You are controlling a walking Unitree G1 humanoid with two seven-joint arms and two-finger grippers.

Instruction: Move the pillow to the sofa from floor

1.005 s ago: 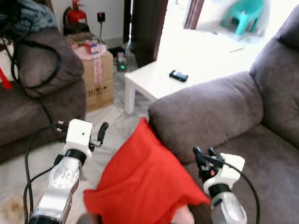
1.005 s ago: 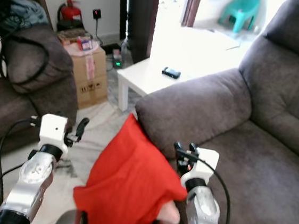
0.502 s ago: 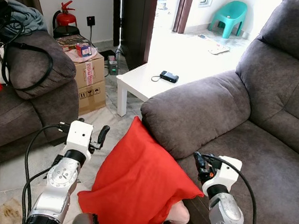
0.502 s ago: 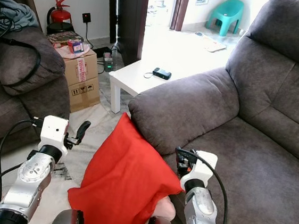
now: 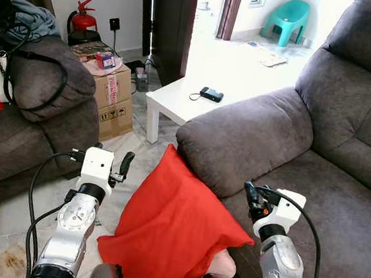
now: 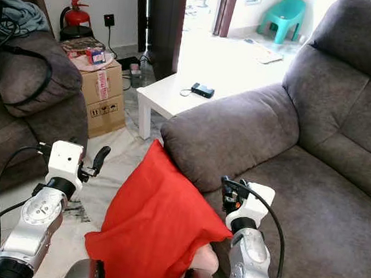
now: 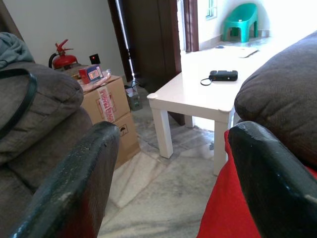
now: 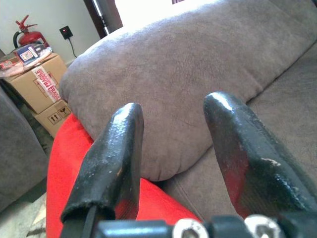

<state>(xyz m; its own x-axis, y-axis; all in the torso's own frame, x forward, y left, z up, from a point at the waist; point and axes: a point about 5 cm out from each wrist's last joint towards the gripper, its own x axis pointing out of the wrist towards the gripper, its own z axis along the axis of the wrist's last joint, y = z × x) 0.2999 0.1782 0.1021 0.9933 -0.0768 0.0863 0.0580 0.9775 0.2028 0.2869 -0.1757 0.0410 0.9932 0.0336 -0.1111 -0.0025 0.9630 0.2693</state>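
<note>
Two sofas frame the scene: the big grey-brown fabric sofa (image 5: 344, 149) on robot's right w/ a fat padded armrest, and a second dark-brown upholstered couch (image 5: 28, 116) on its left, bags and cables piled on it. Betw. them, further off, a low white square side table (image 5: 196, 100) w/ a small black gadget on top, then a taped brown cardboard box (image 5: 114, 95), and a red fire extinguisher (image 5: 84, 19) by the wall.

Task item: the bright red fabric pillow (image 5: 175, 234) stands on edge on the pale marble-look floor (image 5: 4, 226), propped vs. the sofa front just under the armrest. Long axis runs diagonally, top corner up at the armrest, bottom corner down toward the robot's legs.

Left gripper (image 5: 124, 167) sits just beside the pillow's left edge, fingers spread wide, nothing held; wrist view has red cloth near one finger, no contact I can confirm. Right gripper (image 6: 228, 187) is just beside the pillow's right edge, over the sofa seat front, fingers parted, empty.

So pillow lies betw. and slightly below both grippers, about equally near. My read: both close inward for a two-arm squeeze, then lift right onto the seat.
</note>
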